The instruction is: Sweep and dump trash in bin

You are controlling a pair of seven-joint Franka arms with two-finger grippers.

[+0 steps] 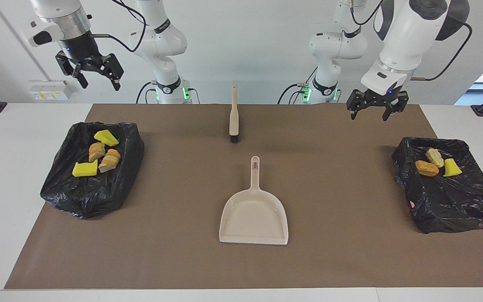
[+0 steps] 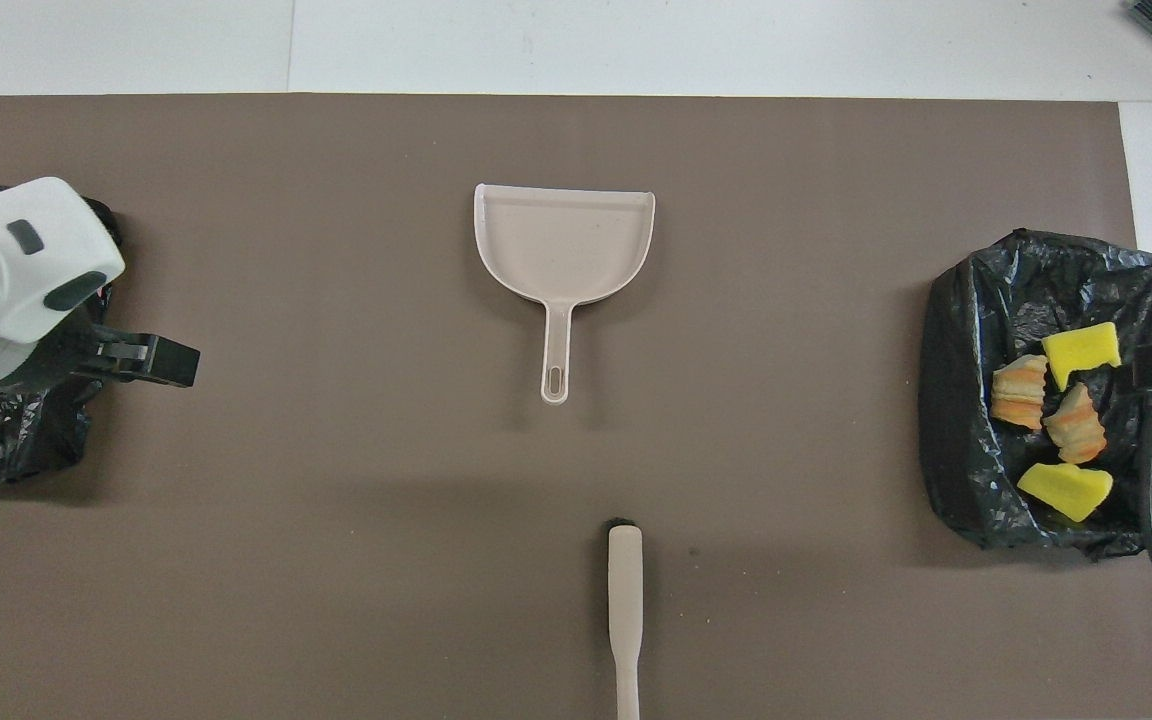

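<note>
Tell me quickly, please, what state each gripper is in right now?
Left gripper: open, holding nothing, raised near the bin at its end.
Right gripper: open, holding nothing, waiting up high.

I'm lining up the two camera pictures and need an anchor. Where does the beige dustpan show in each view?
Facing view: the dustpan lies mid-mat, handle pointing up toward the robots, pan mouth toward the bottom edge.
Overhead view: the dustpan lies above centre, handle pointing down, pan mouth toward the top.
Shared landmark: the brush, nearer to the robots than the dustpan's handle tip.
</note>
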